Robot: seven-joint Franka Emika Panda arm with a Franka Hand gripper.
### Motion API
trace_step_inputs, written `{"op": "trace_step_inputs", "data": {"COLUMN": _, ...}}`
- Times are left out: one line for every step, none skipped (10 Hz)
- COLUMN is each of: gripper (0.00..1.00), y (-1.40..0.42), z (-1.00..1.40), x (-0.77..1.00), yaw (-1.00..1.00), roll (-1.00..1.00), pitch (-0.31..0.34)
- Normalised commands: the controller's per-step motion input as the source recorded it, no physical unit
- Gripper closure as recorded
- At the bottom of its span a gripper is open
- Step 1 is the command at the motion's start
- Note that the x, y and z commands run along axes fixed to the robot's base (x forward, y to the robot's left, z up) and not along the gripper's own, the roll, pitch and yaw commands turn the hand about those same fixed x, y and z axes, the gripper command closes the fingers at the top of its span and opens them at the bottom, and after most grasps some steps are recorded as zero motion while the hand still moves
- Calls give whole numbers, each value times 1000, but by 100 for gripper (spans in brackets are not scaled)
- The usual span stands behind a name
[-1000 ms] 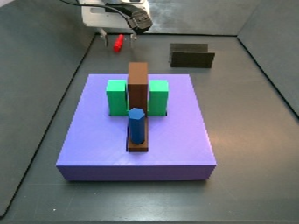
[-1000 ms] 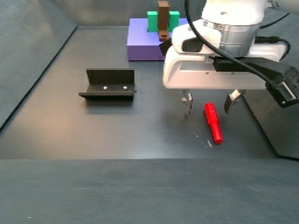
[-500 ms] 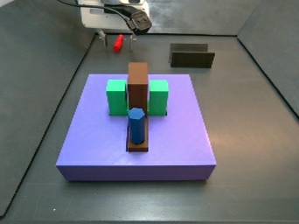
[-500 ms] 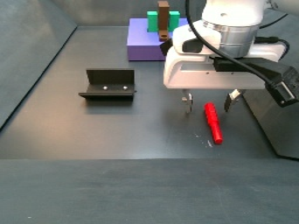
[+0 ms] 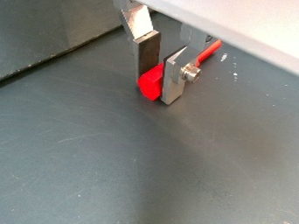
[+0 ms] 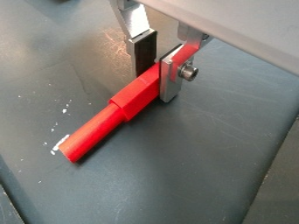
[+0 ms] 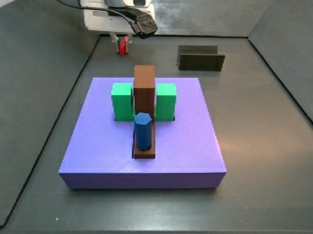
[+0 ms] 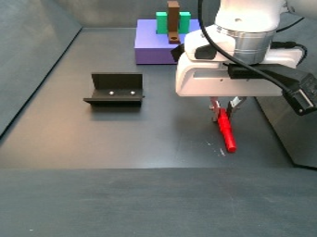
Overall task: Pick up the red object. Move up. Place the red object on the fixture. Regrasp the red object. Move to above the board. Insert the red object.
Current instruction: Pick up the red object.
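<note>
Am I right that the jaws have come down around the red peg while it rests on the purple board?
Not quite. The gripper does have its jaws around the red object, but the peg lies on the dark grey floor, not on the board. A side view shows the board well apart from it.
</note>
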Motion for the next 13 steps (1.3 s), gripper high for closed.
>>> {"op": "trace_step_inputs", "data": {"gripper": 100, "y": 0, "z": 0, "x": 0, "yaw": 0, "roll": 0, "pitch": 0}}
{"op": "trace_step_inputs", "data": {"gripper": 100, "y": 0, "z": 0, "x": 0, "yaw": 0, "roll": 0, "pitch": 0}}
{"op": "trace_step_inputs", "data": {"gripper": 100, "y": 0, "z": 0, "x": 0, "yaw": 0, "roll": 0, "pitch": 0}}
{"op": "trace_step_inputs", "data": {"gripper": 100, "y": 0, "z": 0, "x": 0, "yaw": 0, "roll": 0, "pitch": 0}}
{"op": "trace_step_inputs", "data": {"gripper": 100, "y": 0, "z": 0, "x": 0, "yaw": 0, "roll": 0, "pitch": 0}}
{"op": "trace_step_inputs", "data": {"gripper": 100, "y": 0, "z": 0, "x": 0, "yaw": 0, "roll": 0, "pitch": 0}}
{"op": "trace_step_inputs", "data": {"gripper": 100, "y": 0, "z": 0, "x": 0, "yaw": 0, "roll": 0, "pitch": 0}}
{"op": "trace_step_inputs", "data": {"gripper": 100, "y": 0, "z": 0, "x": 0, "yaw": 0, "roll": 0, "pitch": 0}}
{"op": "trace_step_inputs", "data": {"gripper": 100, "y": 0, "z": 0, "x": 0, "yaw": 0, "roll": 0, "pitch": 0}}
{"op": "trace_step_inputs", "data": {"gripper": 100, "y": 0, "z": 0, "x": 0, "yaw": 0, "roll": 0, "pitch": 0}}
{"op": "trace_step_inputs", "data": {"gripper": 100, "y": 0, "z": 0, "x": 0, "yaw": 0, "roll": 0, "pitch": 0}}
{"op": "trace_step_inputs", "data": {"gripper": 100, "y": 0, "z": 0, "x": 0, "yaw": 0, "roll": 0, "pitch": 0}}
{"op": "trace_step_inputs", "data": {"gripper": 100, "y": 0, "z": 0, "x": 0, "yaw": 0, "roll": 0, "pitch": 0}}
